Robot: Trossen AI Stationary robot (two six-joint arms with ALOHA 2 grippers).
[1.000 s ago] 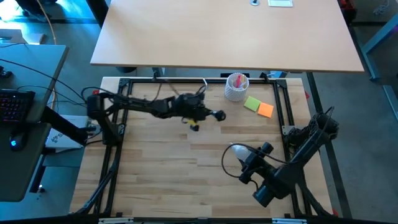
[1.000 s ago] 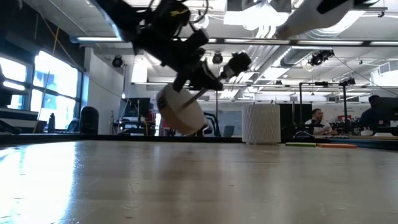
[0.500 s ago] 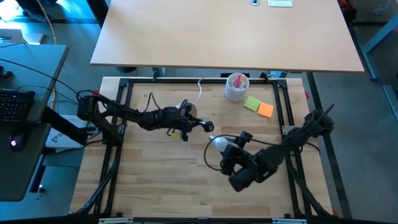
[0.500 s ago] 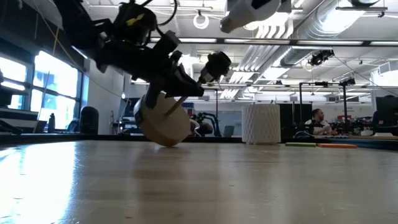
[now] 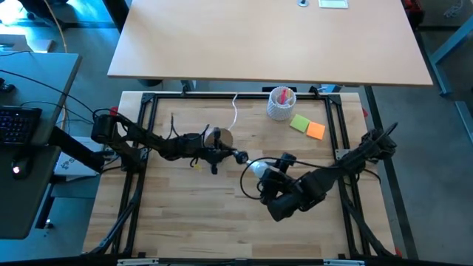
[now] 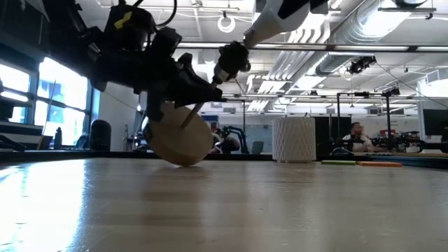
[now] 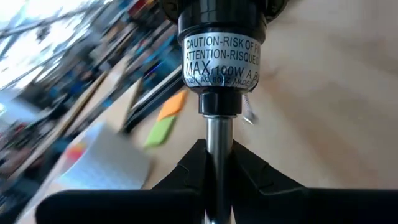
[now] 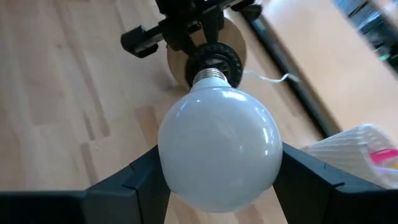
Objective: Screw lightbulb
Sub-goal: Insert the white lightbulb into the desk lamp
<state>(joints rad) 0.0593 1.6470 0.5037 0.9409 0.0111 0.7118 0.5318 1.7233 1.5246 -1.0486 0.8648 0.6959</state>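
A wooden table (image 5: 185,214) of light planks is seen from above, framed by black rails (image 5: 140,185). Behind it a larger, pale desk (image 5: 266,44) is placed. On the left a grey desk (image 5: 37,148) with a keyboard (image 5: 18,124) is found. The floor (image 5: 443,162) is covered in grey. In the low view a wide hall is shown: bright windows (image 6: 59,91) on the left, a ceiling with white pipes (image 6: 364,28) and lamps (image 6: 225,22). A person (image 6: 357,134) is seated far behind, at the right.
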